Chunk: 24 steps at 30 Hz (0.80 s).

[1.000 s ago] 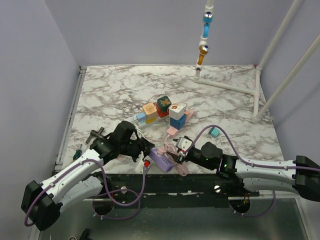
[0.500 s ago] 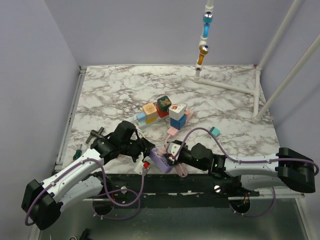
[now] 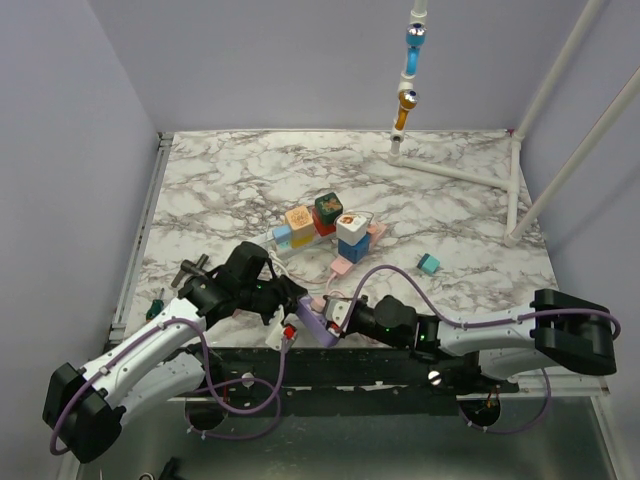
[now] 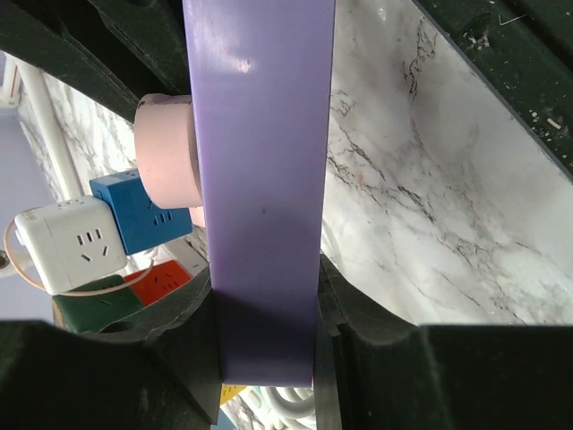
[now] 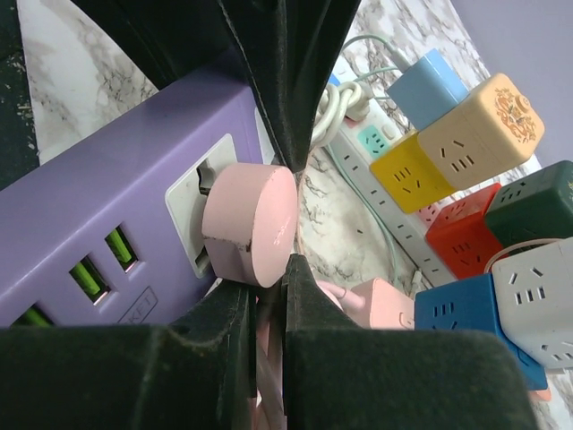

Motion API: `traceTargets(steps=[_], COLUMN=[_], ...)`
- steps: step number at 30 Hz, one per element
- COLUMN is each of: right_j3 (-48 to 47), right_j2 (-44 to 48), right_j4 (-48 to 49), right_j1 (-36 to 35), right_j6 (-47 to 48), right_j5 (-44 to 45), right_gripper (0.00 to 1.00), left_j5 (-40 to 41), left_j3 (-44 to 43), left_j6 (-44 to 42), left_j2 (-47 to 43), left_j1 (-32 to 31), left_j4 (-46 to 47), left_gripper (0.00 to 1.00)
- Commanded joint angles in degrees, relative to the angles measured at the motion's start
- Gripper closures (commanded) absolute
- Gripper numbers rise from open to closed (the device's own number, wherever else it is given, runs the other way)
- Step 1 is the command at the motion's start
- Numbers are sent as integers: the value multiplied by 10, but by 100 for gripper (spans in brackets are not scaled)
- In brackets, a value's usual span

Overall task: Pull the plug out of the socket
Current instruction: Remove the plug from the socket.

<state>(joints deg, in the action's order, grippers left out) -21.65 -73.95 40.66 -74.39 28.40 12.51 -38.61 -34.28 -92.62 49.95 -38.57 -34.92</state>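
So, my left fingers (image 4: 116, 376) clamp the purple power strip (image 4: 260, 179); my right fingers (image 5: 349, 376) pinch the pink cord (image 5: 269, 376) under the plug (image 5: 249, 224), not yet pulled out.

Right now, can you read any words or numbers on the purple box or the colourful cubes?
Only "KET" can be read.
purple power strip: one small marking beside its green ports, it reads "KET".
peach cube: only a brown swirly pattern, no letters.

Cube cluster (image 3: 332, 226) just behind strip (image 4: 260, 179) (cord (image 5: 333, 106) too)
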Motion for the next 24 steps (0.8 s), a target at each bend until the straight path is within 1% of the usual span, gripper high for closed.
traceTargets(steps=[1,5,7,10,13,17,20,24], right_j3=[-13,0,11,22,30,27,32,52], right_j2=[19,32,33,15,-4,-17,-22,-21], right_j4=[121,171,211,264,309,339,360,382], right_j1=[-4,-4,-4,-4,-4,-4,-3,-3], right_j6=[-49,-72,-104,-126,-118,-93,-94,-142], right_j5=[57,108,145,186,207,226,241,269], right_gripper=[99,99,99,99,99,99,99,99], left_j5=[-100,-97,-93,-88,-89,-86,-85,-81], left_j3=[-12,-10,-11,-9,5,20,19,24], left_j6=[-43,-59,-68,-90,-109,-140,-125,-99], left_j2=[-17,-11,-6,-3,-14,-22,-19,-22], left_j1=[-11,-12,-13,-18,-24,-29,-29,-29], left_j4=[34,19,4,-23,-40,-71,-64,-30], left_gripper=[100,100,100,100,100,100,100,100])
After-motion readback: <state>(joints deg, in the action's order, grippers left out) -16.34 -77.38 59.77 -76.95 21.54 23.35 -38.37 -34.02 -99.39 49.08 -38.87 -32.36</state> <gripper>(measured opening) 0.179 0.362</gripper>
